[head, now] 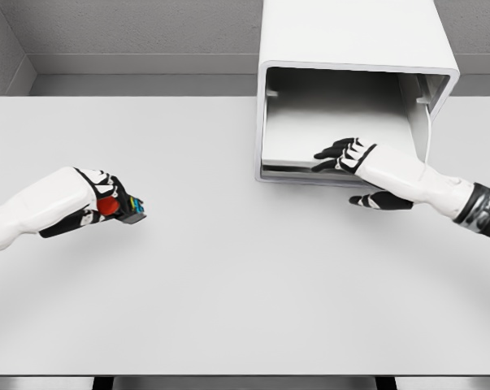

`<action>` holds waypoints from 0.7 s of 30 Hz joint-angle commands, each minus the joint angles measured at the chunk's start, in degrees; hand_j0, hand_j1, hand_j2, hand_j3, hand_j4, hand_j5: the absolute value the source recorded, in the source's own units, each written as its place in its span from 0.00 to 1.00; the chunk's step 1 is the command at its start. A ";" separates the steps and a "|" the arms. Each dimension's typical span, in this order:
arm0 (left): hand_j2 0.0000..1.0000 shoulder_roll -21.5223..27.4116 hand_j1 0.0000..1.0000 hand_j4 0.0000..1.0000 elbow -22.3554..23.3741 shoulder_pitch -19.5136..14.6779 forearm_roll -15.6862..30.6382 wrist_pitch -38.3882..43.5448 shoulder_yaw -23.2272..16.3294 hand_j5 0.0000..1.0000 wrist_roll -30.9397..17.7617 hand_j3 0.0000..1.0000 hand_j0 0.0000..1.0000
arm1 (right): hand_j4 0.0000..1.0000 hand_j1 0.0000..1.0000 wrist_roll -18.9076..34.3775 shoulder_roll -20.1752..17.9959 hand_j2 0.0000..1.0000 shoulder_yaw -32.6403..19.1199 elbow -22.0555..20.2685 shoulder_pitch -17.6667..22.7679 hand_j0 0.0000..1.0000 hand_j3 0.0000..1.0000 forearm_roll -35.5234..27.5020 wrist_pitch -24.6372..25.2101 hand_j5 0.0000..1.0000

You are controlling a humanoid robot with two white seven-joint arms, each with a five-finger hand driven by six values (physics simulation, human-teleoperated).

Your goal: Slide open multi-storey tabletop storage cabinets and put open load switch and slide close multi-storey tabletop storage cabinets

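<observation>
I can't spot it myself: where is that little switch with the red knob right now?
In the head view the load switch is at the table's left side, held in the left hand, well apart from the white cabinet at upper right.

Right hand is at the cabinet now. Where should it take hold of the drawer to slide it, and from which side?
Grip the drawer by its front lip, probably from the open front with fingers hooked over the edge. The cabinet is closed on its other sides, and the right hand already sits at that lip. The left hand holds the load switch.
</observation>
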 commanded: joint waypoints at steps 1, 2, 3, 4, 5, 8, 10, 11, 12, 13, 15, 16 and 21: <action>0.34 -0.57 0.34 0.34 -0.14 0.00 0.35 0.09 -0.20 0.34 0.05 0.34 0.34 | 0.84 0.84 -0.05 -0.65 0.84 -0.62 -1.23 0.09 0.84 0.84 -0.12 0.03 0.84; 0.34 -0.66 0.34 0.34 -0.14 0.00 0.35 0.09 -0.21 0.34 0.05 0.34 0.34 | 0.84 0.84 -0.05 -0.74 0.84 -0.97 -1.32 0.44 0.84 0.84 -0.12 0.03 0.84; 0.34 -0.66 0.34 0.34 -0.14 0.00 0.35 0.09 -0.21 0.34 0.05 0.34 0.34 | 0.84 0.84 -0.05 -0.74 0.84 -1.06 -1.32 0.53 0.84 0.84 -0.12 0.03 0.84; 0.34 -0.92 0.34 0.34 -0.14 -0.09 0.35 0.09 -0.29 0.34 0.05 0.34 0.34 | 0.84 0.84 -0.05 -0.74 0.84 -1.06 -1.32 0.62 0.84 0.84 -0.21 0.03 0.84; 0.34 -1.45 0.34 0.34 -0.14 -0.09 0.35 0.09 -0.29 0.34 0.05 0.34 0.34 | 0.84 0.84 -0.05 -0.74 0.84 -1.06 -1.41 0.62 0.84 0.84 -0.21 0.03 0.84; 0.34 -1.54 0.34 0.34 -0.14 -0.18 0.35 0.09 -0.73 0.34 0.05 0.34 0.34 | 0.84 0.84 -0.05 -0.74 0.84 -1.94 -1.58 1.23 0.84 0.84 -0.30 0.03 0.84; 0.34 -2.68 0.34 0.34 -0.14 -0.26 0.35 0.09 -0.73 0.34 0.05 0.34 0.34 | 0.84 0.84 0.04 -0.83 0.84 -2.73 -2.55 2.11 0.84 0.84 -0.21 0.03 0.84; 0.34 -3.03 0.34 0.34 -0.14 -0.35 0.35 0.09 -0.82 0.34 0.05 0.34 0.34 | 0.84 0.84 0.04 -1.09 0.84 -2.73 -2.55 2.11 0.84 0.84 -0.21 0.03 0.84; 0.34 -3.12 0.34 0.34 -0.22 -0.44 0.35 0.09 -0.82 0.34 0.05 0.34 0.34 | 0.84 0.84 -0.05 -1.53 0.84 -2.73 -2.55 2.20 0.84 0.84 -0.21 0.03 0.84; 0.34 -3.12 0.34 0.34 -0.22 -0.62 0.35 0.09 -0.82 0.34 0.05 0.34 0.34 | 0.84 0.84 -0.05 -1.70 0.84 -2.82 -2.64 2.20 0.84 0.84 -0.21 0.03 0.84; 0.35 -3.91 0.35 0.35 -0.22 -0.70 0.44 0.09 -1.00 0.35 0.05 0.35 0.35 | 0.84 0.84 -0.05 -2.58 0.84 -2.82 -3.87 2.20 0.84 0.84 -0.30 0.03 0.84; 0.35 -3.91 0.35 0.35 -0.22 -0.79 0.35 0.09 -1.00 0.35 0.05 0.35 0.35 | 0.84 0.84 -0.05 -2.85 0.84 -3.17 -3.96 2.20 0.84 0.84 -0.47 0.03 0.84; 0.35 -5.84 0.35 0.35 -0.22 -1.93 0.35 0.09 -1.17 0.35 0.05 0.35 0.35 | 0.84 0.84 -0.05 -4.08 0.84 -7.12 -7.38 4.22 0.84 0.84 -0.74 0.03 0.84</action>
